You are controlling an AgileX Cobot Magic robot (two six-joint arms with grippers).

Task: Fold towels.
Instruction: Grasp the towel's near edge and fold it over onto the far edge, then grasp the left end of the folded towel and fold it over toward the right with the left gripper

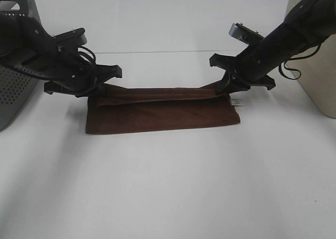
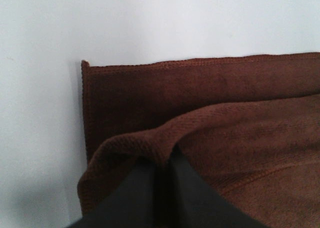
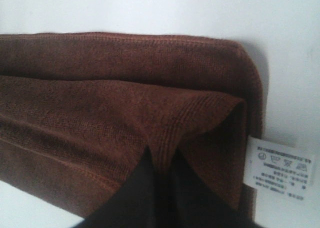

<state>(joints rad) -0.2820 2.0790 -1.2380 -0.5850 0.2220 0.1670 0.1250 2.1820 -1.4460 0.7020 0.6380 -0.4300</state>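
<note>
The towel point(image 1: 163, 117) is lying in the middle of the bench point(image 1: 168, 197), and the first fold is proceeding, not complete: the left gripper point(image 1: 102, 90) and right gripper point(image 1: 227, 86) are each clamping a corner of the upper layer, holding it raised over the flat half. Laying it down and further folds are outstanding. The grey basket point(image 1: 16, 86) at the left edge and the beige bin point(image 1: 320, 76) at the right edge are hiding their contents.

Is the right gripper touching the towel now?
Touching. The right wrist view shows an edge of the towel pinched inside the right gripper, with cloth pressed between both dark fingers.
</note>
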